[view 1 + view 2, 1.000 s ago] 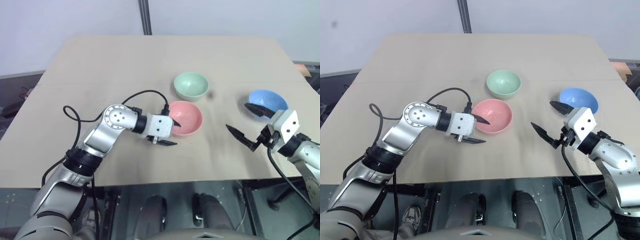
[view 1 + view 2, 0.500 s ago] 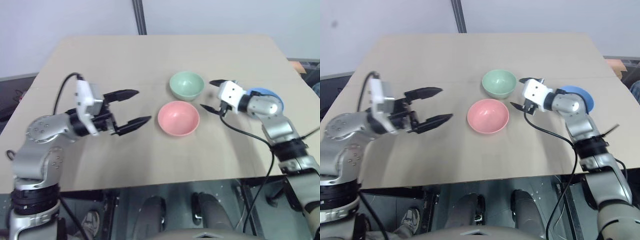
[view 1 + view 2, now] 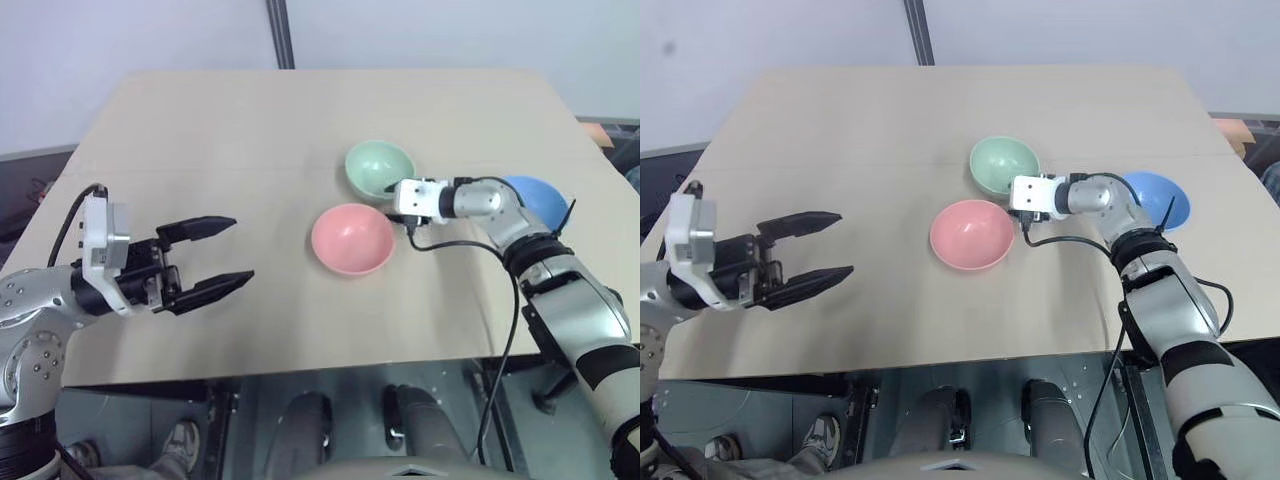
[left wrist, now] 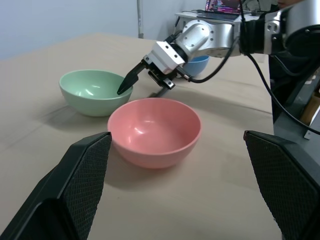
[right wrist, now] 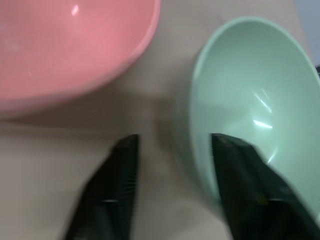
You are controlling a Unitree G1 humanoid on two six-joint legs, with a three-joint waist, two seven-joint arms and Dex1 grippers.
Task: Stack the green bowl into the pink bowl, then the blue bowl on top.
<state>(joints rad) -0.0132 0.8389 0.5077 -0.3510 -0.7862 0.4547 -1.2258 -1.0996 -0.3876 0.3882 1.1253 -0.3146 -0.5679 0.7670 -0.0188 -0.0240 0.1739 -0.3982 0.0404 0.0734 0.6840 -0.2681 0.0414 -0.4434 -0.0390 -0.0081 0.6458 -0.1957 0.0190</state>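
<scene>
Seemingly, right tool straddles the green bowl rim, narrowed, grip unclear; left tool gapes empty.

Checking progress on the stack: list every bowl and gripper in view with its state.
green bowl: upright, empty, on the table, rim between the right gripper's fingers.
pink bowl: upright, empty, unstacked.
blue bowl: upright on the table, partly behind the right arm.
left gripper: open, empty, off to the side.
right gripper: fingers astride the green bowl's rim, not shut.
</scene>
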